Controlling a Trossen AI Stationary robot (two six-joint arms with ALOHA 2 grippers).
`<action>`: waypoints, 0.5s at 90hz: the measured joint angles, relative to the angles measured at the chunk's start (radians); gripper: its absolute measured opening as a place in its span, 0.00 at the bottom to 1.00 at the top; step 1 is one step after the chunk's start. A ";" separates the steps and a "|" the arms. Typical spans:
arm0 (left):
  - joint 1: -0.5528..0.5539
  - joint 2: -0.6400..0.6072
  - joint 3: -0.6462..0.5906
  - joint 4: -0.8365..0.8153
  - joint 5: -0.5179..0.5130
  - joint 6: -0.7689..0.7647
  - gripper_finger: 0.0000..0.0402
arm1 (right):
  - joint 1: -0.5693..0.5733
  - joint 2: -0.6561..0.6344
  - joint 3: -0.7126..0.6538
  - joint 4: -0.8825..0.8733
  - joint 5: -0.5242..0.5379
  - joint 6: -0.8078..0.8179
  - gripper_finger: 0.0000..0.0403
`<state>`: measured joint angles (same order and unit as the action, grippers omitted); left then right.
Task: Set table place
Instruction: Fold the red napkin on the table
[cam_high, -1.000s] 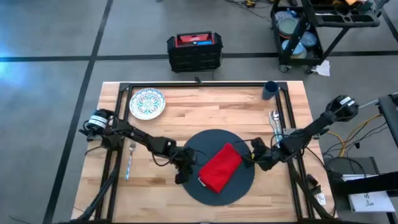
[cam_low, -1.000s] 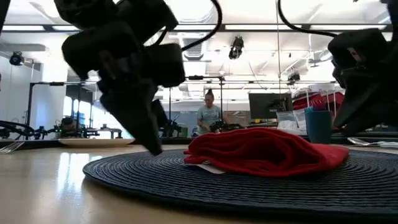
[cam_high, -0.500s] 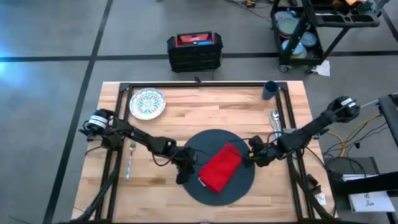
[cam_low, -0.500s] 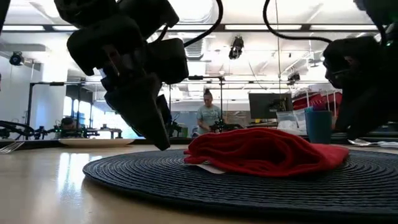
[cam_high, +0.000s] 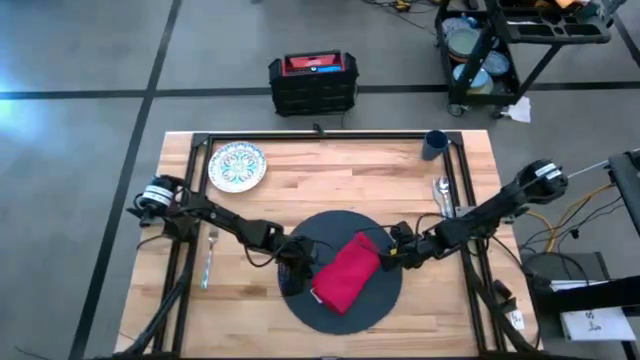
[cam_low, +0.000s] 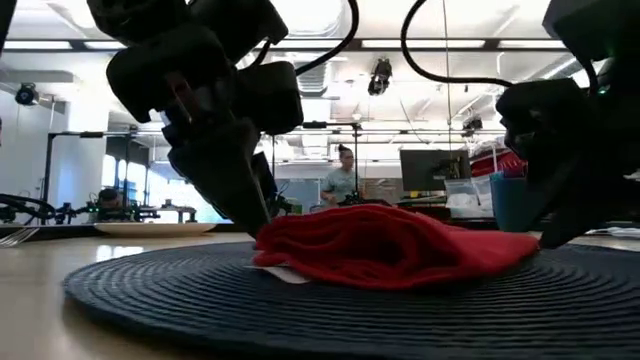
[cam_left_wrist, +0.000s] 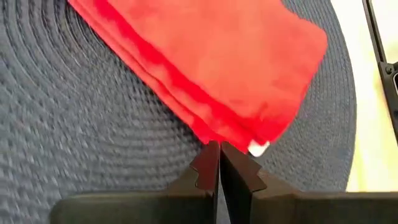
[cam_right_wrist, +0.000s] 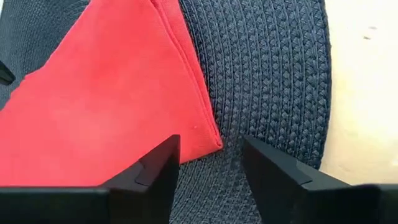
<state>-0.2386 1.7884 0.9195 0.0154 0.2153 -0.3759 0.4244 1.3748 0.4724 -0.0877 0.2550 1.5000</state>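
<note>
**Both end effectors down at the red napkin**

Down on the desk (cam_high: 300, 190), near its front middle, a round dark mat (cam_high: 352, 305) with a folded red napkin (cam_high: 345, 276) lying slantwise across it; at the napkin's left edge, the left end effector (cam_high: 297, 281), fingers (cam_left_wrist: 211, 168) pressed together with nothing between them, tips just at the cloth's hem beside a small white tag; at the napkin's right corner, the right end effector (cam_high: 385, 256), fingers (cam_right_wrist: 155, 168) spread apart, straddling that corner low over the mat; farther back on the left, a patterned plate (cam_high: 237, 166); along the left side, a fork (cam_high: 209, 257); off to the right of the mat, a spoon (cam_high: 441, 192) and, at the far right corner, a dark blue cup (cam_high: 434, 145); in the room behind, a person (cam_low: 345, 182) standing.
</note>
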 joint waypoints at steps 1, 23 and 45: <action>0.000 0.000 0.000 0.000 0.000 0.000 0.00 | 0.000 0.000 0.001 -0.001 0.000 -0.002 0.37; 0.001 0.005 0.000 0.001 -0.017 0.011 0.00 | 0.000 0.002 0.022 -0.001 -0.005 -0.036 0.29; 0.001 0.067 0.003 0.022 0.015 -0.013 0.00 | 0.000 0.002 0.020 -0.010 -0.028 -0.043 0.30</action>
<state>-0.2375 1.8552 0.9222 0.0372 0.2301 -0.3884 0.4244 1.3766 0.4923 -0.0975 0.2268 1.4569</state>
